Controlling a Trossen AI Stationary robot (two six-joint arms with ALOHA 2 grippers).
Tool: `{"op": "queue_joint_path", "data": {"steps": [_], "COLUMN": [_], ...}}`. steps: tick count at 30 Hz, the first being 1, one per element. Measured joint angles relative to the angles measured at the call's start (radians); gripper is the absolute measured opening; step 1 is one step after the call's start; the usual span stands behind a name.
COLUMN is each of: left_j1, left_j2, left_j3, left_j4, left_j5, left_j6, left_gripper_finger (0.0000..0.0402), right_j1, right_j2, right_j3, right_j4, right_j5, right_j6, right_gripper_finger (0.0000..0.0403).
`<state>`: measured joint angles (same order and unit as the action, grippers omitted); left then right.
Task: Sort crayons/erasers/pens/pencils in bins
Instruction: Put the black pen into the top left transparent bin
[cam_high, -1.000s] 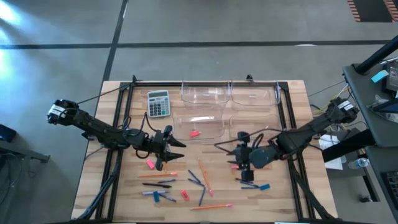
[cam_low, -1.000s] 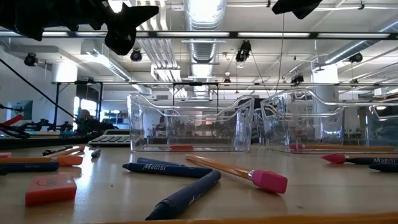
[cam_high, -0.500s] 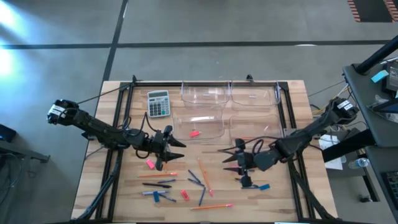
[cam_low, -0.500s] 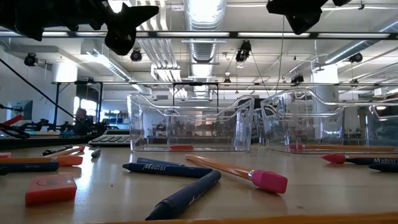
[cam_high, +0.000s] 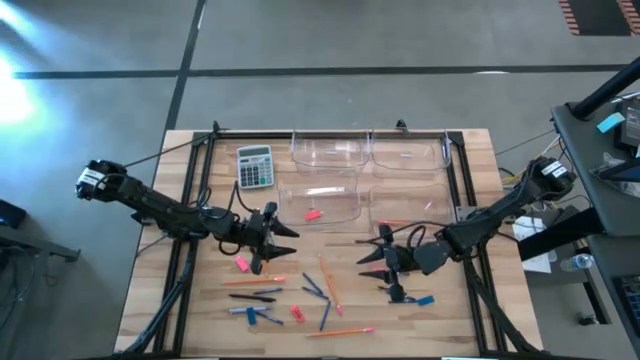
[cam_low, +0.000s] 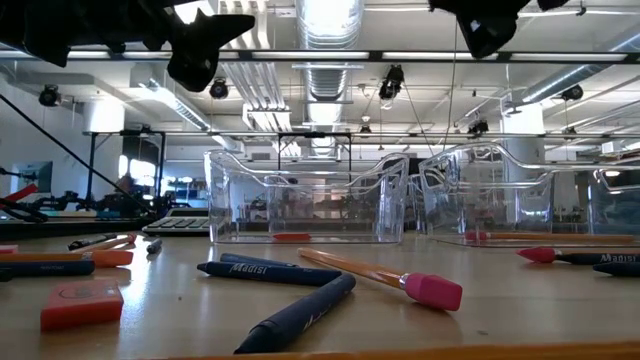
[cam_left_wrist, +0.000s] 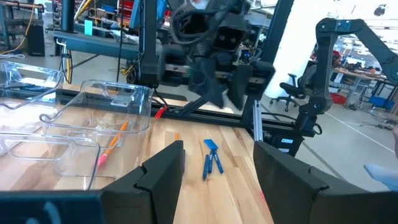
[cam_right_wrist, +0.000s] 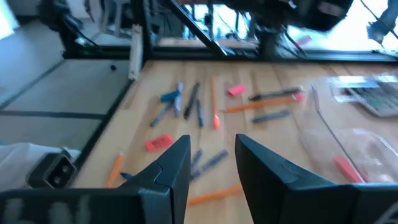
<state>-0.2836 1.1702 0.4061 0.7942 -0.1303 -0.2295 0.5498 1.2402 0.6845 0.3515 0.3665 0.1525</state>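
Note:
In the high view, both grippers hang open above the table and hold nothing. My left gripper (cam_high: 280, 240) (cam_left_wrist: 217, 171) is over the left middle, near a pink eraser (cam_high: 241, 264). My right gripper (cam_high: 366, 256) (cam_right_wrist: 212, 163) points toward the table's left, beside a blue eraser (cam_high: 426, 299). Orange pencils (cam_high: 328, 281) (cam_high: 253, 282), dark and blue sticks (cam_high: 313, 288) and another pink eraser (cam_high: 296, 312) lie flat on the near half. Four clear bins (cam_high: 327, 150) stand on the far half. One bin holds a pink eraser (cam_high: 313, 214), another a pencil (cam_left_wrist: 112, 140).
A grey calculator (cam_high: 255, 166) lies left of the far bins. Black frame rails (cam_high: 196, 190) (cam_high: 462, 180) run along both table sides. In the low view a pencil's pink end (cam_low: 432, 290) and dark sticks (cam_low: 295, 315) lie close to the near edge.
My right gripper has turned a little, and has shifted slightly toward the table's near edge. My left arm and the items on the table have kept still.

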Motion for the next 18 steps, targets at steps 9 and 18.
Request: {"op": "queue_joint_path", "data": {"steps": [9, 18], "left_j1": [0.000, 0.000], "left_j2": [0.000, 0.000], "left_j3": [0.000, 0.000], "left_j4": [-0.019, -0.019], "left_j5": [0.000, 0.000], "left_j6": [0.000, 0.000], "left_gripper_finger": [0.0182, 0.0182], "right_j1": [0.033, 0.033], "right_j2": [0.174, 0.309], "right_j3": [0.069, 0.213], "right_j4": [0.096, 0.075], "right_j5": [0.000, 0.000], "right_j6": [-0.089, -0.209], "right_gripper_finger": [0.0118, 0.0115]}}
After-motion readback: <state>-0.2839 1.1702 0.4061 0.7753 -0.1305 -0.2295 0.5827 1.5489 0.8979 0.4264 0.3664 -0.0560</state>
